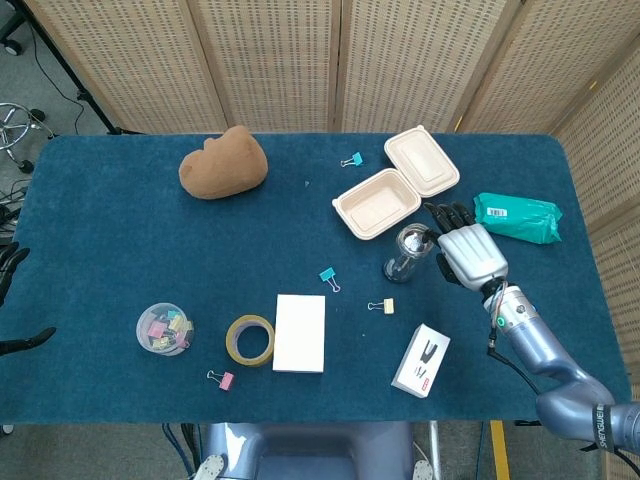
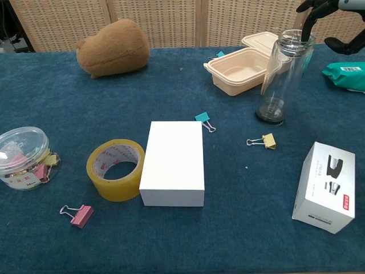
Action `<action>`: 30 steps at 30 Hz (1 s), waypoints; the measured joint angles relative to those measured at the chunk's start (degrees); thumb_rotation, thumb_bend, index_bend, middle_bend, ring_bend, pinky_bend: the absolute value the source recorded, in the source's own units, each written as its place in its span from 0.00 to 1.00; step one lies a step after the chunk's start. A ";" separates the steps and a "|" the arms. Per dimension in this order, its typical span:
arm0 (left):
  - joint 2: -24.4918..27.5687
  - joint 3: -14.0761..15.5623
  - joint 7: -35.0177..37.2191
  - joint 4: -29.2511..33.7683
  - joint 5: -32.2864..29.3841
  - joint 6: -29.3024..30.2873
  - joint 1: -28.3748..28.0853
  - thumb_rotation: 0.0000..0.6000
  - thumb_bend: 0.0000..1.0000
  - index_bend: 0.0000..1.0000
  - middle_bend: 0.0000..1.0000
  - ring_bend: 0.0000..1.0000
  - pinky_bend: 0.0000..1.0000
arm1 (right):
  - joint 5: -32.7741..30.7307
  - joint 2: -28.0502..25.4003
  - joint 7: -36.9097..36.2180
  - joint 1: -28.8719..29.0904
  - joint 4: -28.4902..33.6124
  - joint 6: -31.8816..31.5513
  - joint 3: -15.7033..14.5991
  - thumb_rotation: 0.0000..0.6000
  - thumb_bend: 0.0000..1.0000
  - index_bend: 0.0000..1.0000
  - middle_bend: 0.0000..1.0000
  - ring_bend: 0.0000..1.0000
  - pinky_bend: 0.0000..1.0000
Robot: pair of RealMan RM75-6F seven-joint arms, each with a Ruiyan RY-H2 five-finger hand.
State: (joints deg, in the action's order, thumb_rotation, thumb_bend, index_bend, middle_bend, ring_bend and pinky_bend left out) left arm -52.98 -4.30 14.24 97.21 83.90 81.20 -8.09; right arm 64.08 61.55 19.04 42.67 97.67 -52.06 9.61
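Clear glass tumbler (image 1: 407,251) upright on blue counter (image 1: 120,260), just beside open takeout box (image 1: 395,185); right hand (image 1: 468,255) alongside, fingers spread, gripping nothing. Left hand barely seen. Chest view: dark fingers (image 2: 311,10) at tumbler (image 2: 284,77) rim, apparently positioned for grasp; contact unclear. Stapler box (image 2: 327,187) nearby.

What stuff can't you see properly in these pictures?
- Right hand: chest view, mostly cut off by the top edge.
- Whether its fingers touch the clear bottle: neither view settles it.
- Left hand: head view shows only dark tips at the left edge.
- Stapler box print: too small.
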 measured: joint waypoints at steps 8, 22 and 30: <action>0.02 0.03 0.00 -0.05 -0.01 0.15 0.10 1.00 0.00 0.00 0.00 0.00 0.00 | 0.96 -1.61 -0.43 -0.51 2.09 -2.20 0.85 1.00 0.64 0.29 0.00 0.00 0.00; -1.70 -0.19 -4.76 0.17 -0.76 0.83 0.17 1.00 0.00 0.00 0.00 0.00 0.00 | 15.14 -2.99 -10.59 -10.38 -1.67 -19.40 -0.55 1.00 0.03 0.00 0.00 0.00 0.00; -5.76 -0.51 -12.95 -0.42 -1.62 2.56 0.43 1.00 0.00 0.00 0.00 0.00 0.00 | 18.37 0.12 -18.55 -19.60 -6.32 -27.12 -5.60 1.00 0.02 0.00 0.00 0.00 0.00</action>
State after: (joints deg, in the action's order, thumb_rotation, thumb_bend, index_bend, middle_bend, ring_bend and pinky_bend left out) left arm -58.74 -4.82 1.29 96.79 82.28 83.76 -7.66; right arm 82.45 61.67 0.49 23.07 91.35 -79.18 4.01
